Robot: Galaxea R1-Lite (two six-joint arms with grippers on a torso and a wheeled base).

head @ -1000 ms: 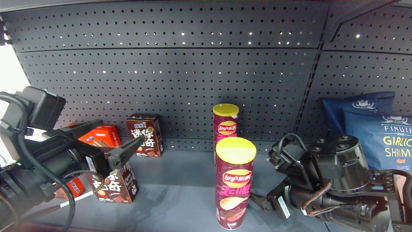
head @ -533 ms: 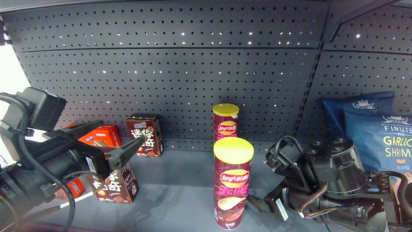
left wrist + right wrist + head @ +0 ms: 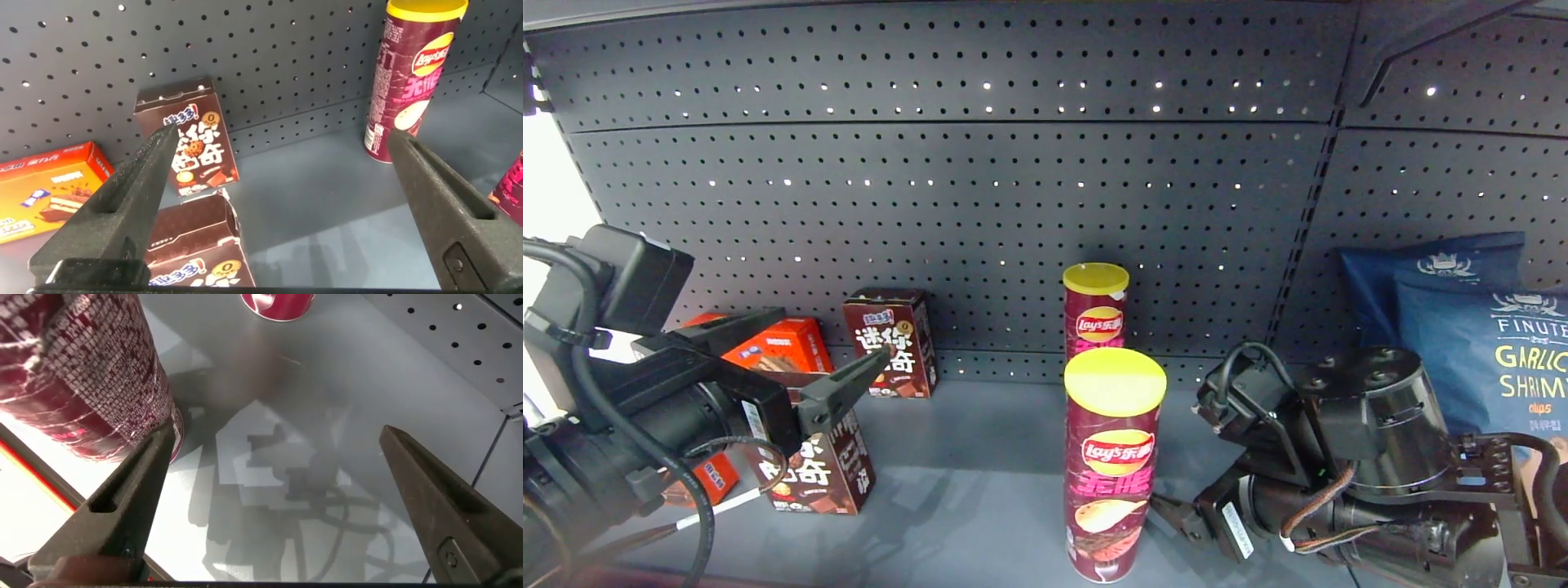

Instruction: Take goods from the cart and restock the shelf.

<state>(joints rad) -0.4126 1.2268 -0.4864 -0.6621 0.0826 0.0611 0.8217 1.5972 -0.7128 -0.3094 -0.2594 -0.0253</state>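
The front chip can (image 3: 1115, 465) stood upright on the grey shelf (image 3: 980, 457), low and just right of centre in the head view. Its yellow lid faced up and its long axis ran vertical. A second chip can (image 3: 1096, 310) stood directly behind it against the pegboard back, the two lined up front to back.

The right gripper (image 3: 276, 434) sat low on the shelf at the lower right of the head view. Its fingers were spread wide with nothing between them but bare shelf. The front chip can lay to the picture-left of that gripper, just outside one finger (image 3: 151, 469) rather than inside the span. Whether that finger touched the can's wall could not be told. The right arm was plainly the nearer of the two.

The left gripper (image 3: 833, 333) hung at the left of the head view, also spread wide and empty, above a brown cookie box (image 3: 821, 474). Another brown cookie box (image 3: 890, 343) and an orange box (image 3: 780, 343) stood farther back. Blue snack bags (image 3: 1486, 343) filled the right edge.

The can looked already placed, so the step in hand was probably the right arm's retreat. That move would turn on the small gap beside the can. A tall, narrow can tips easily, so the finger would need to draw away from it, toward the picture-right or the front edge, not sweep across its base.
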